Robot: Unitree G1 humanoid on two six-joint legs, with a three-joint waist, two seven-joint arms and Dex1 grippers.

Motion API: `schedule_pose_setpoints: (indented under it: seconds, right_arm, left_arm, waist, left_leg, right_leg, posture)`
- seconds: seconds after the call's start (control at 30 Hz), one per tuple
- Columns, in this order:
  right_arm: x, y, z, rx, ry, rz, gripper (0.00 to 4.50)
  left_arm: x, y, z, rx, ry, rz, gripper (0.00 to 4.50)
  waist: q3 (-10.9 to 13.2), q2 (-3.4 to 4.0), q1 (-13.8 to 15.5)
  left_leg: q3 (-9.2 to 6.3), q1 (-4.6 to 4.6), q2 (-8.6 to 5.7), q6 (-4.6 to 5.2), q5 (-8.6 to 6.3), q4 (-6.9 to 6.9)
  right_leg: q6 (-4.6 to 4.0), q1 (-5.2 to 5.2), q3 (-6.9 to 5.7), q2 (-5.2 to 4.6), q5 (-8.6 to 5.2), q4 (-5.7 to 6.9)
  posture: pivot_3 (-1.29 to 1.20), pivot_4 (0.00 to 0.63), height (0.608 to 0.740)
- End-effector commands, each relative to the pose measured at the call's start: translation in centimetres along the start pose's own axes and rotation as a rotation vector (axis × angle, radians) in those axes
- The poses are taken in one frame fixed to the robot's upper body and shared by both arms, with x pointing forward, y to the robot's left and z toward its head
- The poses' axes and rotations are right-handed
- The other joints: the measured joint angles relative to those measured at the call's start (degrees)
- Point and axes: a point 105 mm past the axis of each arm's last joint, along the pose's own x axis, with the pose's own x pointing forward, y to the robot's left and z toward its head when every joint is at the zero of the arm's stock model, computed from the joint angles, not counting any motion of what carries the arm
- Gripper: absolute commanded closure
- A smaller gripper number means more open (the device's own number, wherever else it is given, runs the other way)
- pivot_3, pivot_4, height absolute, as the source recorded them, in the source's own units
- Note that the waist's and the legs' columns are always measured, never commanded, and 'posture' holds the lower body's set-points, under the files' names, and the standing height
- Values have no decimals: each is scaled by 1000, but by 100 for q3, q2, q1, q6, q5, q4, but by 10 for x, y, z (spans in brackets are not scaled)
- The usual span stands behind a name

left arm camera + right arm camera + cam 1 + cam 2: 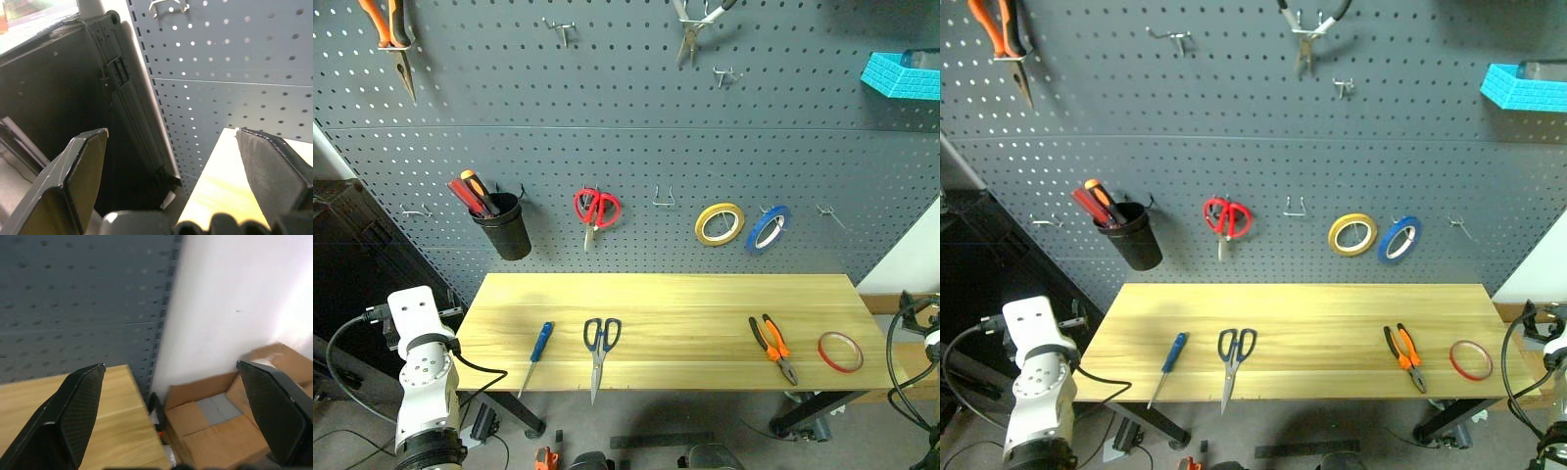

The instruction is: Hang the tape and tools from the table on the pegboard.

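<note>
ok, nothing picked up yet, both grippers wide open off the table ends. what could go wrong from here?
1. The red tape ring lies flat by the table's right end; a pinch might skid it off the edge.
2. The blue-handled screwdriver and black-handled scissors point over the front edge, so a nudge could tip them off.
3. Free pegboard hooks sit between the red-handled scissors and yellow tape ring; hanging there could knock those.

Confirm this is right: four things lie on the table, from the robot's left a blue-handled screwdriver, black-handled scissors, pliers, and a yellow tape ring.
One slip: the left eye view shows the ring on the table is the red tape, not yellow. The blue-handled screwdriver, black-handled scissors and pliers lie as you said.
</note>
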Motion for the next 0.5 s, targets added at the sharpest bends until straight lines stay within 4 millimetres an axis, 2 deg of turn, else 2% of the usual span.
schedule_pose_setpoints:
  seconds: [0.03,0.17,0.33,0.5]
  right_arm:
    - [2,23,22,-34,-87,103,0]
    - [-3,46,26,-67,-96,190,0]
    - [-13,73,30,-43,-50,287,0]
    - [-23,89,36,-44,12,351,0]
  left_arm:
    - [0,-15,27,11,-71,-50,47]
    - [-8,-38,46,23,-100,-128,47]
    - [-23,-78,62,27,-100,-240,47]
    - [-45,-125,78,113,-149,-487,47]
  waist:
    - [10,4,3]
    - [54,25,24]
    - [174,48,82]
    - [320,62,90]
  left_leg:
    - [0,-1,0,0,0,0]
    - [3,-5,-1,0,-1,1]
    - [3,-11,1,0,0,1]
    - [7,-27,1,0,0,2]
  right_leg:
    - [0,0,0,0,0,0]
    - [0,-2,4,-1,0,0]
    - [0,-8,5,1,0,2]
    - [0,-23,10,6,0,2]
  posture:
    - [-136,42,740]
    - [-145,62,740]
    - [-171,86,740]
    - [-204,120,740]
